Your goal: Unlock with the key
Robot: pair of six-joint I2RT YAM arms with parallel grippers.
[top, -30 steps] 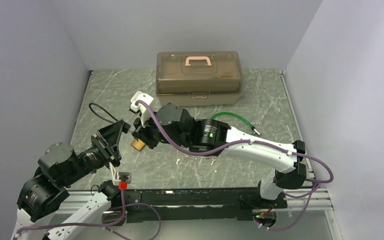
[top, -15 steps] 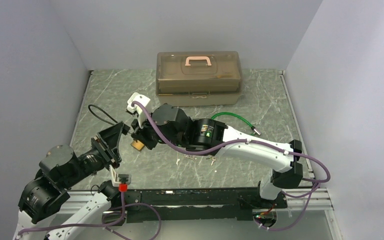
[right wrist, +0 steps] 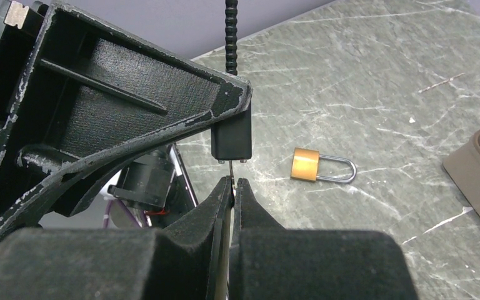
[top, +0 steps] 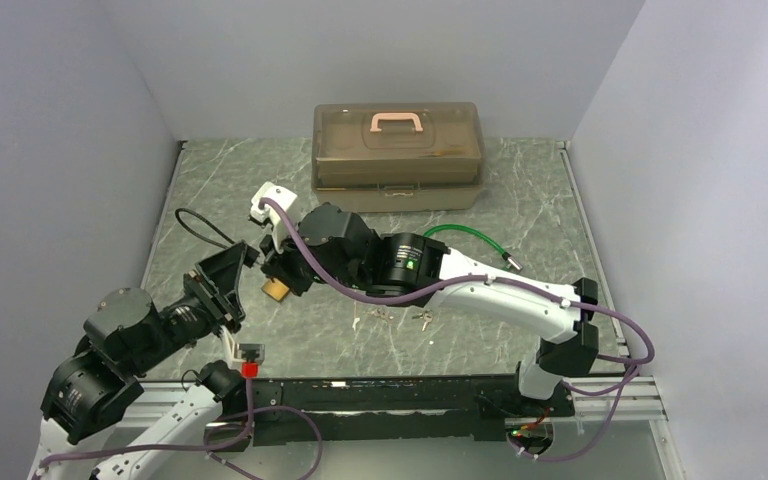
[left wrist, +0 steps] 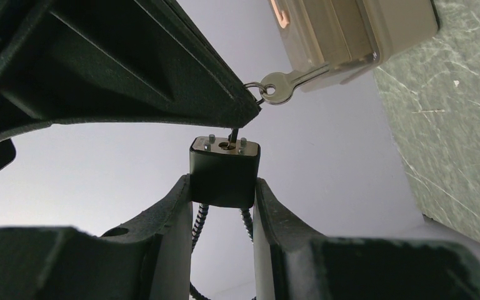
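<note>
The right gripper has its jaws pressed together on the flat head of a thin silver key. The blade points sideways at the keyway of a small, box-shaped black padlock; how deep it sits cannot be told. The left gripper has its jaws clamped on the two flat sides of the black padlock, holding it in the air above the counter. The braided cable shackle trails away between the fingers. A spare silver key dangles from a ring by the right jaw tip.

The thin silver key looks light, stiff and smooth. Pinching its flat head is the right hold for a twist, though it may slip in the pads or bend if pushed off-axis. The black padlock looks hard and compact; gripping its flats should resist the turn, while the floppy cable offers no purchase.

Below lies a brass padlock on the grey marbled counter. A translucent brown toolbox with a pink handle stands at the back, and a green cable lies near it.

No brand, label or writing can be read on anything.
</note>
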